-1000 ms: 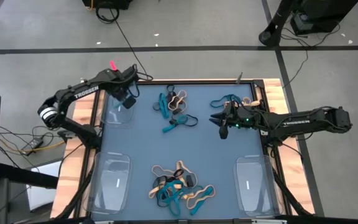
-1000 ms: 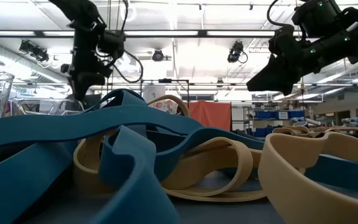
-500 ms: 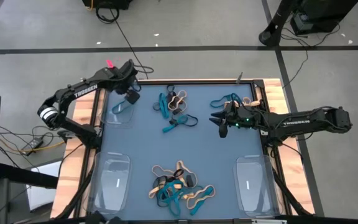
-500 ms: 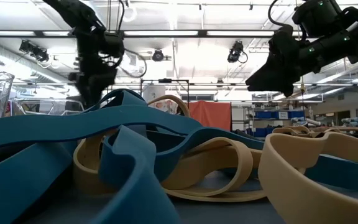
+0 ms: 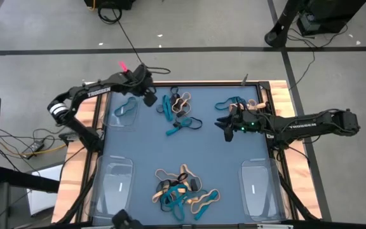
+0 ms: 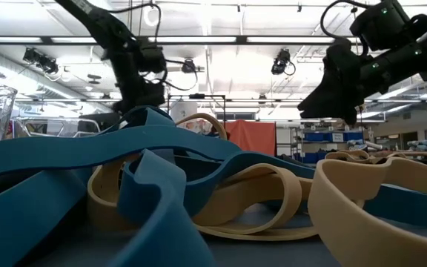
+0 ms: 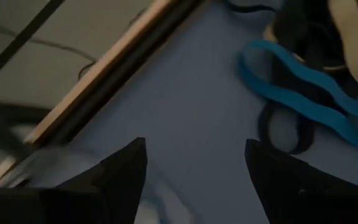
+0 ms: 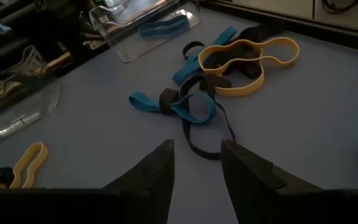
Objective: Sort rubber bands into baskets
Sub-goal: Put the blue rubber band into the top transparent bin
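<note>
task barely started; of the three clear baskets only the far-left basket (image 5: 123,109) holds anything, one blue band (image 5: 127,107) lying inside it, also visible in the right wrist view (image 8: 163,26); the near-left basket (image 5: 114,186) and near-right basket (image 5: 257,186) look to hold no bands, only a pale mark at their centres; nearly all rubber bands are unsorted on the table (image 5: 138,149); three loose groups: a far-middle cluster (image 5: 178,111) of blue, tan and black loops, a small far-right bunch (image 5: 234,103) near the right gripper, and a big near pile (image 5: 182,189) between the two near baskets; left gripper (image 5: 149,97) sits between the far-left basket and the far-middle cluster, fingers spread wide, nothing in them in the left wrist view (image 7: 194,165); right gripper (image 5: 223,124) hovers above the table on the right, pointing at the middle cluster, fingers (image 8: 159,171) parted with nothing between them; judgement: one band done, dozens left, likely next a pick from the far-middle cluster
</note>
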